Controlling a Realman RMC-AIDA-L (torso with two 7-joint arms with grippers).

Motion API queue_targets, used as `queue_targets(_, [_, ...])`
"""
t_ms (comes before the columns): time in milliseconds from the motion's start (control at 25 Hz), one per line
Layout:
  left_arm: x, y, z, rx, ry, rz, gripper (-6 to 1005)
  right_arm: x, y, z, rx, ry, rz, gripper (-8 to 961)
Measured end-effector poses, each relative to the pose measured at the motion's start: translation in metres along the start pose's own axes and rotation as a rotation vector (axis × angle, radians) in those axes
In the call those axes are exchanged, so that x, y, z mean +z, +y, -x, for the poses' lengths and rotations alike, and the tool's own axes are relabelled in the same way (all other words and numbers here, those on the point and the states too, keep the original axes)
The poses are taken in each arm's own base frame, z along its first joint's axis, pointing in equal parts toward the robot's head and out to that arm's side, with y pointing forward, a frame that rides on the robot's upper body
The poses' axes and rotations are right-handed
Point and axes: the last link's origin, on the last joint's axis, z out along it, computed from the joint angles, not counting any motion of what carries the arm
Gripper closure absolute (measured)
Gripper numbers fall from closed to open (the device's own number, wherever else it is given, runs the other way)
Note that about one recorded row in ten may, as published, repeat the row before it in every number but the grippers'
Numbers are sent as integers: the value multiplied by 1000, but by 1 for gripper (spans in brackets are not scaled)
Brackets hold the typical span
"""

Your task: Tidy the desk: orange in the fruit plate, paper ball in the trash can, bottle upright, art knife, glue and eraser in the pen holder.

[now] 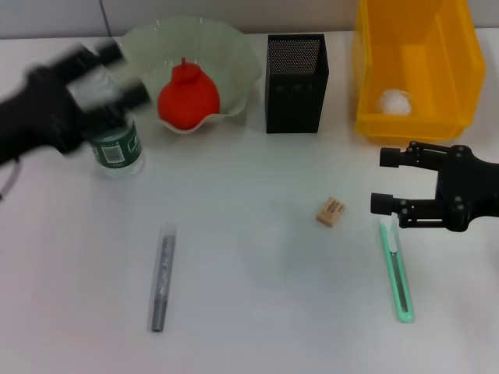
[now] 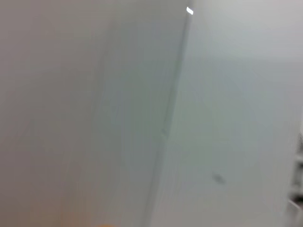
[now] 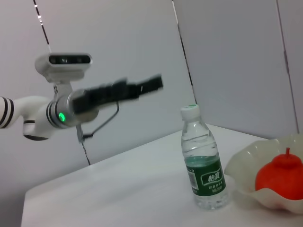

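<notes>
Three jobs look done and three are left. The right gripper (image 1: 387,180) hangs low over the desk (image 1: 249,312) with its two fingers spread wide and nothing between them. Right under its lower finger starts the art knife (image 1: 398,273), a long mint-green stick that lies flat and runs away from the claw toward the robot. A little way to the claw's left sits the eraser (image 1: 330,211), small and tan, alone on the white top. Behind the claw stands the trash can (image 1: 413,70), and the paper ball (image 1: 394,101) is already inside it. To the left of the trash can, a bit farther from the claw, is the pen holder (image 1: 295,72); nothing can be seen sticking out of it. Farther left again, the orange (image 1: 188,95) rests in the fruit plate (image 1: 234,54). Past that, the bottle (image 3: 203,163) stands up straight, cap on top. The left gripper (image 1: 117,58) is up near the bottle's top, blurred, and it is open. The glue (image 1: 162,278) lies flat far off to the left, closer to the robot. So knife, eraser and glue must go in the holder.
</notes>
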Motion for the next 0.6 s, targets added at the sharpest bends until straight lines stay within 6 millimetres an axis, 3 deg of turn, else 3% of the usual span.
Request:
queue_targets(160, [10,11,11,-32,-87,96,199,2,-4,14,43,8,26,119])
queue_targets(200, [18,24,30,-39,-187,180,199,2,-4,18,52,14,34,120])
queue_targets(280, [20,28,39,-40,-233,199,199,3,-6,29,89,36,47,120])
queue_targets(360, [20,28,39,-40,-233,199,199,3,-8,35,113,56,48,120])
queue_targets(440, [24,33,56,-20,-308,215,199,4,-10,47,150,120,41,120])
queue_targets(480, [24,34,59,-7,-312,210,199,10,-13,60,195,231,25,120])
queue_targets(600, [23,35,63,9,-316,201,199,18,-14,73,241,350,-2,120])
